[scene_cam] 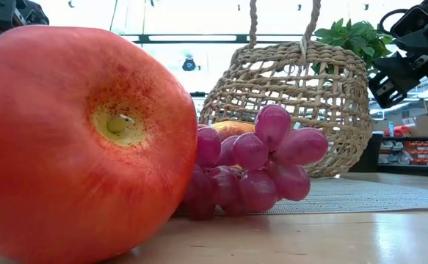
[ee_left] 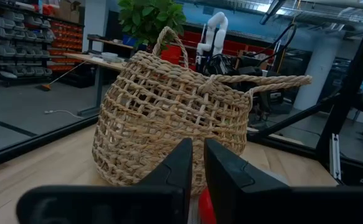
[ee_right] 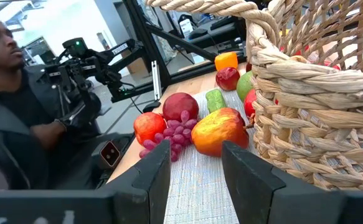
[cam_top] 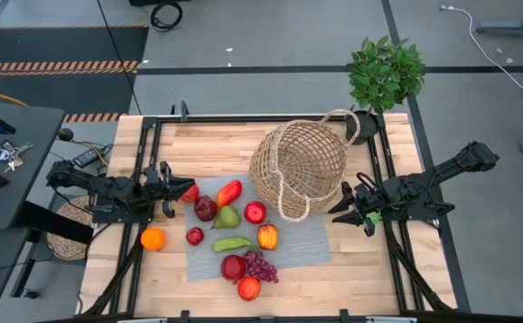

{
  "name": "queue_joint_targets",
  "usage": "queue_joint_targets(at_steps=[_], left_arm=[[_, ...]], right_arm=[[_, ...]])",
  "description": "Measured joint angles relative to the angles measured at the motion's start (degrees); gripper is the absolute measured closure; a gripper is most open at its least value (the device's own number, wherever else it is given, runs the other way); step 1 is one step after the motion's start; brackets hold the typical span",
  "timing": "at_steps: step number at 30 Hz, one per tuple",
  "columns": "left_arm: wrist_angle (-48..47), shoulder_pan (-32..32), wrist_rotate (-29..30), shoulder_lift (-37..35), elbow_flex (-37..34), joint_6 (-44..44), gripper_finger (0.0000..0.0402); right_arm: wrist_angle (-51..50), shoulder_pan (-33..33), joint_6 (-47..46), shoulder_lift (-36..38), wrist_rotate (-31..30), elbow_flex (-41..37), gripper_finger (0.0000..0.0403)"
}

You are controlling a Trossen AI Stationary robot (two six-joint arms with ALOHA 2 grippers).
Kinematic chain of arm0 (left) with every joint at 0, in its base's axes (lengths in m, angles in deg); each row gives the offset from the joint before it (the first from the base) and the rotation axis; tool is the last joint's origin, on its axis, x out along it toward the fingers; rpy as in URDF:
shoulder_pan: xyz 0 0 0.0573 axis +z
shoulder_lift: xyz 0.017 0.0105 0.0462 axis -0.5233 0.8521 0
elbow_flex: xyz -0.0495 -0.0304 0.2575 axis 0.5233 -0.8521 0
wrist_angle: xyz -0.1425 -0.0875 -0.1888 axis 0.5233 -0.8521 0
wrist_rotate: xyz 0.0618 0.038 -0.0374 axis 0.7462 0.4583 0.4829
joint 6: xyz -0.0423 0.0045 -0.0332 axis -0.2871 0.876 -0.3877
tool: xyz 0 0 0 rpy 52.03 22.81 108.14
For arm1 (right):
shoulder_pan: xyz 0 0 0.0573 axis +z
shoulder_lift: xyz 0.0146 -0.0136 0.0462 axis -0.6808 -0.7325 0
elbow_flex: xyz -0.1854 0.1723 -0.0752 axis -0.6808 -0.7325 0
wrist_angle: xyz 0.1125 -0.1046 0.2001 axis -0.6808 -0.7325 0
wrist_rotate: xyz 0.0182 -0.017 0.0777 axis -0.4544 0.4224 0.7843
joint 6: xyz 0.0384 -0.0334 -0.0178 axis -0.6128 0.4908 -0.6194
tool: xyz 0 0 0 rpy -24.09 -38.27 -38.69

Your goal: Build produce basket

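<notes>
Basket (cam_top: pixel 300 166): round, light tan open-weave wicker with two thin loop handles; stands upright on the tabletop (cam_top: pixel 216 139), mouth facing up, partly over the far right corner of the grey mat (cam_top: pixel 301 240).
Left claw (cam_top: pixel 168 190): dark, two fingers nearly closed with a thin slit between them, holding nothing; sits at the left edge of the mat, just beside the red pepper (cam_top: pixel 189 193).
Right claw (cam_top: pixel 349 208): dark, fingers spread apart, empty; sits just right of the basket, close to its wall.
Writing: none readable on any item.
Produce, nearest left claw: red pepper; dark red apple (cam_top: pixel 205 208); long red-orange pepper (cam_top: pixel 229 192); green pear (cam_top: pixel 227 217).
Produce, mid mat: red apple (cam_top: pixel 255 212) just beside the basket; orange-red fruit (cam_top: pixel 267 236); green pod-shaped vegetable (cam_top: pixel 231 243); small dark red fruit (cam_top: pixel 195 236).
Produce, near edge: deep red apple (cam_top: pixel 233 266); purple grapes (cam_top: pixel 261 266), smooth glossy beads in a cluster, touching it; red-orange peach-like fruit (cam_top: pixel 248 288), speckled around a yellow stem dimple, fills the low view's foreground.
Produce, off mat: orange (cam_top: pixel 152 239) on bare wood left of the mat.
Mat: flat, grey, finely ribbed weave.
Tabletop: pale wood planks within a black metal frame.
Surroundings: leafy green potted plant (cam_top: pixel 385 76) at the far right corner, behind the basket; flat round woven mat (cam_top: pixel 66 233) off the left edge; keys (cam_top: pixel 3 153) on a dark side desk; person in dark clothing (ee_right: pixel 25 118) seated beyond the near edge.
</notes>
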Motion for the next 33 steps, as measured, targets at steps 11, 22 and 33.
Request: queue_joint_targets(at_steps=[11, 22, 33], left_arm=[[0.01, 0.00, -0.02, 0.01, -0.01, -0.01, 0.0353], [0.01, 0.00, -0.02, -0.01, 0.01, -0.01, 0.0353], [0.01, 0.00, 0.00, -0.01, -0.01, -0.01, 0.0353]], right_arm=[[0.12, -0.13, 0.00, -0.01, -5.81, 0.02, 0.0254], [19.37, -0.13, 5.69, -1.92, -14.94, 0.01, 0.0254], [32.66, -0.13, 12.76, -4.15, -23.04, 0.00, 0.0254]])
